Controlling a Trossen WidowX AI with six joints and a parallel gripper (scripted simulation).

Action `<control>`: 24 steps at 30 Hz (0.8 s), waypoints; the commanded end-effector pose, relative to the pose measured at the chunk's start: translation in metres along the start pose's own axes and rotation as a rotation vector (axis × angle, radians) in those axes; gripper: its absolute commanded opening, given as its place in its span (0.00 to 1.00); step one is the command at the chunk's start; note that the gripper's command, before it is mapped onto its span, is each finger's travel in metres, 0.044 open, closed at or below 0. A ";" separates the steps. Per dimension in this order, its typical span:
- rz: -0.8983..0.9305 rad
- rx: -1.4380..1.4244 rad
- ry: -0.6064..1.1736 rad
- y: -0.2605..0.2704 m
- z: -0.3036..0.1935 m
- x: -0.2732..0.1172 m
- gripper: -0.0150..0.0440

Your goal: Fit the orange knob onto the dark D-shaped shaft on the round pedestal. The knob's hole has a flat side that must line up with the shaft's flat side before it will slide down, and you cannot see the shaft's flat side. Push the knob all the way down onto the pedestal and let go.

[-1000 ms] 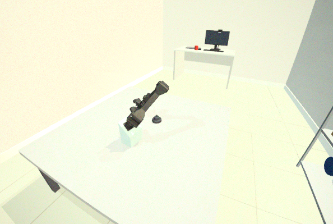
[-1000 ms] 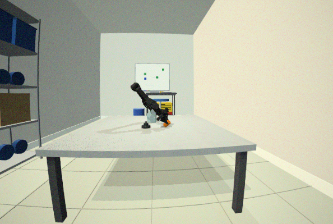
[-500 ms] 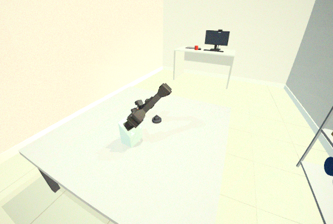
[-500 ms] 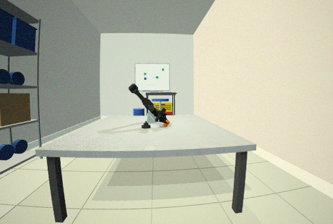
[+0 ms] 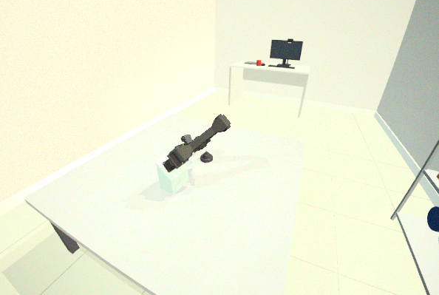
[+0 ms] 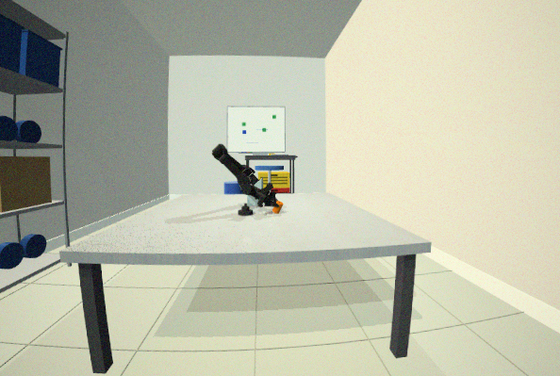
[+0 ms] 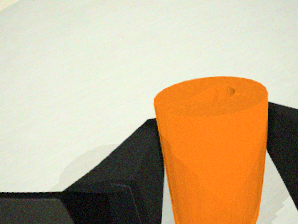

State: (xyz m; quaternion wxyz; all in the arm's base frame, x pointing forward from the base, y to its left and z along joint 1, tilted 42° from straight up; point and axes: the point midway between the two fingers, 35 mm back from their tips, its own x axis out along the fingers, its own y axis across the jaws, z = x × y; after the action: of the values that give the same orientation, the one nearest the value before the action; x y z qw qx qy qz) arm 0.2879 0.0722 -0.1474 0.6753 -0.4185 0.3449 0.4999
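Note:
The orange knob is held between the two dark fingers of my gripper, which is shut on it. In the exterior view the knob is tilted, low over the table and to the right of the pedestal. In the wrist view its end face is towards the top, with a small dark spot on it; the hole's shape is hard to make out. The dark round pedestal stands upright on the table with its short shaft on top, apart from the knob. The shaft's flat side cannot be seen.
The arm rises from a pale green block on the light table. The pedestal is close beside the arm. Farther off are a shelf rack and a desk with a monitor.

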 end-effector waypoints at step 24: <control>-0.002 0.003 -0.054 0.000 -0.003 -0.003 0.69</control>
State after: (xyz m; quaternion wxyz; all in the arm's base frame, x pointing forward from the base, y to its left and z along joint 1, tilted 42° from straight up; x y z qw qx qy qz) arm 0.2868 0.0685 -0.1457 0.6851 -0.4039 0.3253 0.5115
